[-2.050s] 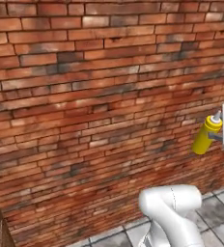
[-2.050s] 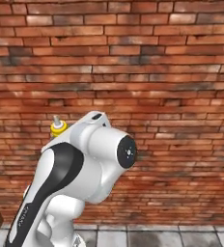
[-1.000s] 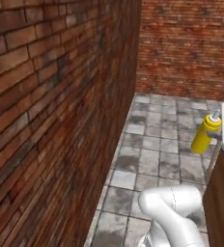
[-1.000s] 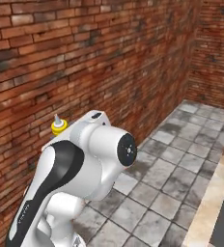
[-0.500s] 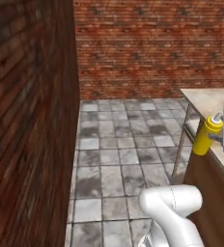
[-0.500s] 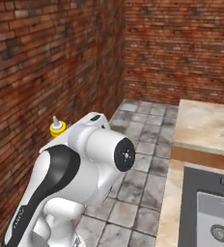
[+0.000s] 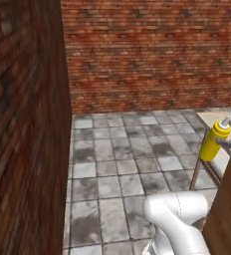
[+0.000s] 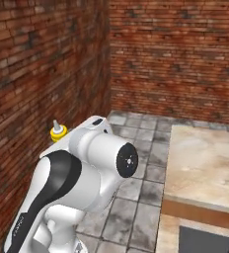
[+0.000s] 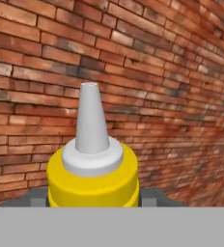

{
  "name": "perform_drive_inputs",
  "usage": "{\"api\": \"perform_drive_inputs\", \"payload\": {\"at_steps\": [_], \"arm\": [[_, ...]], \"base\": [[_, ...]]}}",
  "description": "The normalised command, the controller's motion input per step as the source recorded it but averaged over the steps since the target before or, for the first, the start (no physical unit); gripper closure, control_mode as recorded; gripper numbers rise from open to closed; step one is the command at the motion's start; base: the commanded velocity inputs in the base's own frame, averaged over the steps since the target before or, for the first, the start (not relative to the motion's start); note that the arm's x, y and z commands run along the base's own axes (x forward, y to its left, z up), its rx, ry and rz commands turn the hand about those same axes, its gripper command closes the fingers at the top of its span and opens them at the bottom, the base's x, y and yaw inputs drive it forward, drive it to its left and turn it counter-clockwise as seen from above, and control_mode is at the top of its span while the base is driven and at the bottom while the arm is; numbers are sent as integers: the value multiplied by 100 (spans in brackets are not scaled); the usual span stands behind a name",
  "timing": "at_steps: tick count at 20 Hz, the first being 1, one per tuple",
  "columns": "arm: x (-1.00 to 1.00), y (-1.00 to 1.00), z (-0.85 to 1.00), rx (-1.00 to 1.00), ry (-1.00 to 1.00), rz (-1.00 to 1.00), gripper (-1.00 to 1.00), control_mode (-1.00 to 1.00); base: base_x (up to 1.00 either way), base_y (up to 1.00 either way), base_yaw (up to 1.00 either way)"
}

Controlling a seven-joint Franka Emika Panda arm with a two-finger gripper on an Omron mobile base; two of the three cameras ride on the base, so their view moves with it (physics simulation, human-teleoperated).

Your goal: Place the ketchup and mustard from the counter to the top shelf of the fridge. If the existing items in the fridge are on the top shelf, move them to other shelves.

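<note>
The mustard was carried in the air at the right edge of the left base view, upright, its yellow body held in the dark fingers just off the white hand there and well above the grey tiled floor. In the hand view the tool pinched the mustard: the bottle's yellow shoulder and pale pointed nozzle stood directly in front of the camera, with a dark grey fingertip touching it on the left and another on the right, so the jaws stood closed around the bottle's body. Behind it ran a red brick wall.

In the right base view only the pale nozzle and a yellow rim of the mustard peeked out beyond the arm's large white and black joint, to its left and near the brick wall on the left.

The counter, beige and marbled, lay to the right in the right base view, with a brown wooden edge below its near side and a dark recess at the bottom right corner. In the left base view a pale corner of the counter showed at the far right, just behind the bottle, above a brown cabinet side.

A second brick wall closed the far side of the room, meeting the left wall at a corner.
</note>
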Motion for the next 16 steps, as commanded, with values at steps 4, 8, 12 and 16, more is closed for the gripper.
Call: {"api": "perform_drive_inputs", "payload": {"at_steps": [4, 8, 12, 16], "arm": [[0, 0, 0, 0, 0, 0, 100, 100], [0, 0, 0, 0, 0, 0, 100, 100], [0, 0, 0, 0, 0, 0, 100, 100], [0, 0, 0, 0, 0, 0, 100, 100]], "base": [[100, 0, -10], [100, 0, -8], [100, 0, -8], [100, 0, -8]]}}
